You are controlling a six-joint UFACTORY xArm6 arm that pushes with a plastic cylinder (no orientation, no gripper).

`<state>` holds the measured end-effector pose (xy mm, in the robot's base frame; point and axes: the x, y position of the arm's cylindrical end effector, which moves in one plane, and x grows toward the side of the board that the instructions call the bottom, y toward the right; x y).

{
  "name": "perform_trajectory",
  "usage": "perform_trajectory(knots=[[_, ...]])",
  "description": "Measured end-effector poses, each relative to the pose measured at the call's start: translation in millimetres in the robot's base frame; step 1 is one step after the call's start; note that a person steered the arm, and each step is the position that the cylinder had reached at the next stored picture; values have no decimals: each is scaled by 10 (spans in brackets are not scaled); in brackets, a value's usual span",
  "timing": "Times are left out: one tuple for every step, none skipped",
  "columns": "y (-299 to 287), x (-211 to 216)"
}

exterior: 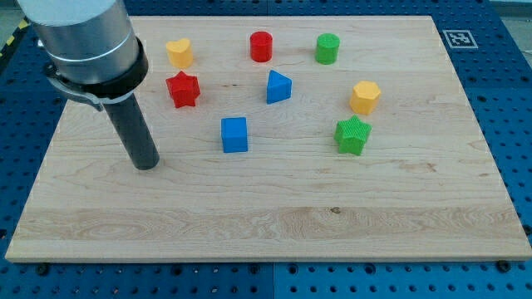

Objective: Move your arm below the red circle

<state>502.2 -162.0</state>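
Observation:
The red circle [261, 46], a short red cylinder, stands near the view's top, a little left of centre. My tip [146, 165] rests on the board at the view's left, well down and left of the red circle. It is below and left of the red star [183, 89] and left of the blue cube [234, 134]. It touches no block.
A yellow heart [179, 52] sits left of the red circle, a green cylinder [327, 48] to its right. A blue triangle [278, 86] lies just below the red circle. A yellow hexagon [364, 97] and a green star [353, 135] are at the right. The wooden board [274, 224] lies on a blue perforated table.

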Motion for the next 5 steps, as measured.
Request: perform_trajectory(knots=[[0,0],[53,-111],[186,-466],[260,-620],[545,-703]])
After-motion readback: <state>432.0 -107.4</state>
